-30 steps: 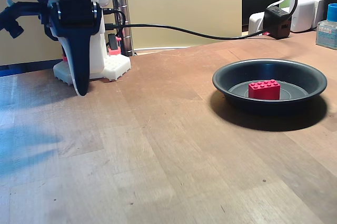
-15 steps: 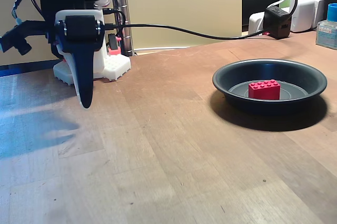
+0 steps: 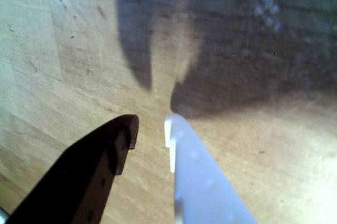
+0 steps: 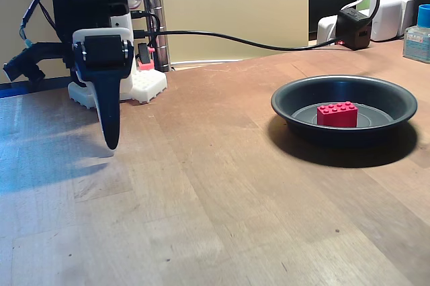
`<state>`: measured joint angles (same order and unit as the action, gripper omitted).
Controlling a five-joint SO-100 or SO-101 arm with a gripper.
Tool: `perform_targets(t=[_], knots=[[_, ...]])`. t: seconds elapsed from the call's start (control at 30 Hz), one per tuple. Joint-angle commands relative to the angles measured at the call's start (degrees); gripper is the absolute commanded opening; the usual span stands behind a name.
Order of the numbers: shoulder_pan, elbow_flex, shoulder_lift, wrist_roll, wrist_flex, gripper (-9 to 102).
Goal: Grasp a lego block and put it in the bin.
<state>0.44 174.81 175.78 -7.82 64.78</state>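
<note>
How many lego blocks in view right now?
1. The lego block lies inside the bin on the right of the fixed view, studs up. The bin's near wall could hide something low behind it; the wrist view gives bare wood under the pincer.

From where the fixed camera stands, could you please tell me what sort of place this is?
Probably a hobbyist's desk or home workbench: a wooden tabletop, a black power adapter with trailing cables, white chargers behind it, and a small arm whose end effector hangs above the wood.

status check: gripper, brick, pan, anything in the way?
Gripper open, empty, over bare table. Red brick already lying in the dark pan. Nothing between arm and pan.
</note>
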Motion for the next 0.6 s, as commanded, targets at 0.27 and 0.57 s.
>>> perform_targets(t=[0.27,0.57], knots=[[-0.09,4.57,0.62,7.03,-0.97,0],[-0.53,5.98,0.44,6.24,-2.72,0]])
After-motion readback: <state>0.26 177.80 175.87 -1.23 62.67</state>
